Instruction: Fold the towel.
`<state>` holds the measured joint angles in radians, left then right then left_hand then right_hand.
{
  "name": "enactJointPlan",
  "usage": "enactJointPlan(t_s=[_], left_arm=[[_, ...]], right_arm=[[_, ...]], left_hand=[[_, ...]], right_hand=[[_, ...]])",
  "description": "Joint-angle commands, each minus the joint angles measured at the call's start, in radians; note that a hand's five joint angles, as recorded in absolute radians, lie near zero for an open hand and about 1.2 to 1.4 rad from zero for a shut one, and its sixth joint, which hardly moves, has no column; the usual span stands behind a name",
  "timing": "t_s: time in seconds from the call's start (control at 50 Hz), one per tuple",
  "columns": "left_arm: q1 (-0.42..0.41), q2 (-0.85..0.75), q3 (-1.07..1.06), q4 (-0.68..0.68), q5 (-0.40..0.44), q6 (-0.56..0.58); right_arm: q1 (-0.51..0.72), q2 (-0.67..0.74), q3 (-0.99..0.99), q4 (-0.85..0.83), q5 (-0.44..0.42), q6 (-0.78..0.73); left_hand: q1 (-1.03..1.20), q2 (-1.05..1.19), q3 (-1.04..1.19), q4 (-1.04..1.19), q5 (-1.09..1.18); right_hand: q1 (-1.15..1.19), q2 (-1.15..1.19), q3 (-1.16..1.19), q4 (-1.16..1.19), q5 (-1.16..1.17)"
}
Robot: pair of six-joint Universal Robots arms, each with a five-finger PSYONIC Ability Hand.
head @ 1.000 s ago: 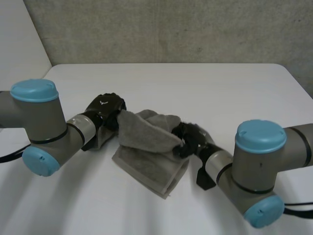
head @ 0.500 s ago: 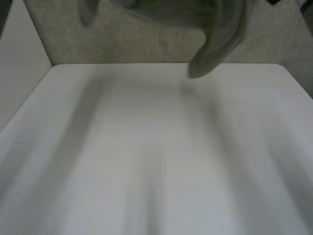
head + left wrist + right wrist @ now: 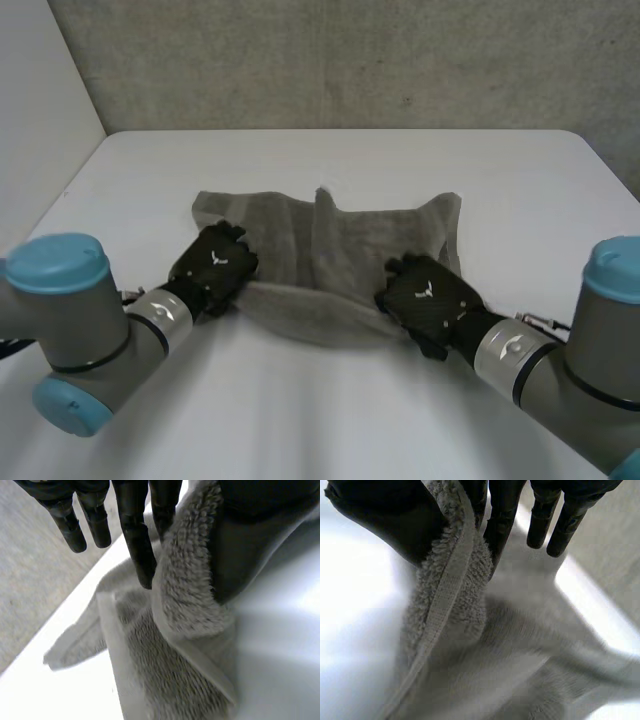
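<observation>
arms: the left arm and right arm come in low over the near side of the counter, one on each side of the towel.
left hand: at the towel's near left corner. Its wrist view shows the fluffy edge pinched between thumb and straight fingers, so it is grasping the cloth.
right hand: at the near right corner, with a thick fold held between thumb and fingers, likewise grasping.
near edge: bows toward the arms between the two hands.
towel body: grey, spread out flat about the middle of the counter.
far edge: both far corners are drawn outward, and a raised pleat runs in from about midway.
wall: rough grey, beyond the counter.
risk, grip: each hold looks deep, on a thick fold of cloth. I judge a quick lift could still pull a corner free.
risk, fold: carrying the near edge over that pleat would likely trap a wrinkle, and uneven travel of the hands would skew the corners.
</observation>
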<state>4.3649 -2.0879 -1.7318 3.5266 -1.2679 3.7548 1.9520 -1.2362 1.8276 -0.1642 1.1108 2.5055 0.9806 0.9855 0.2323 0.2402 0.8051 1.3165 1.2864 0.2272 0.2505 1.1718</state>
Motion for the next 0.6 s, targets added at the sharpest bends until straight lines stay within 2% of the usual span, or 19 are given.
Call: enactJointPlan(t_s=[0.02,0.08,0.18,0.26,0.58,0.6], left_arm=[[-0.002,-0.026,0.009,0.067,-0.068,-0.024],[-0.002,-0.024,0.011,0.077,-0.071,-0.035],[-0.004,-0.021,0.018,0.089,-0.070,-0.153],[-0.010,-0.032,0.031,0.090,-0.068,-0.196],[-0.010,-0.072,0.057,0.086,-0.071,-0.207],[-0.011,-0.070,0.057,0.084,-0.070,-0.208]], right_arm=[[-0.036,0.051,-0.022,-0.001,0.021,0.085],[-0.038,0.014,-0.030,0.002,0.020,0.145],[-0.047,-0.031,-0.042,0.005,0.012,0.266],[-0.079,-0.035,-0.050,0.005,0.020,0.349],[-0.248,-0.038,-0.068,0.022,0.027,0.375],[-0.249,-0.038,-0.070,0.028,0.027,0.375]], left_hand=[[-0.299,-0.304,-0.058,-0.066,-0.298],[-0.297,-0.302,-0.058,-0.066,-0.296],[-0.312,-0.317,-0.058,-0.066,-0.311],[-0.315,-0.320,-0.058,-0.066,-0.314],[-0.286,-0.291,-0.058,-0.066,-0.285],[-0.166,-0.171,-0.058,-0.066,-0.166]], right_hand=[[0.080,0.110,-0.053,-0.076,0.050],[0.080,0.110,-0.053,-0.076,0.050],[0.080,0.110,-0.053,-0.076,0.050],[0.080,0.110,-0.053,-0.076,0.050],[0.080,0.110,-0.053,-0.076,0.050],[0.080,0.110,-0.053,-0.076,0.050]])
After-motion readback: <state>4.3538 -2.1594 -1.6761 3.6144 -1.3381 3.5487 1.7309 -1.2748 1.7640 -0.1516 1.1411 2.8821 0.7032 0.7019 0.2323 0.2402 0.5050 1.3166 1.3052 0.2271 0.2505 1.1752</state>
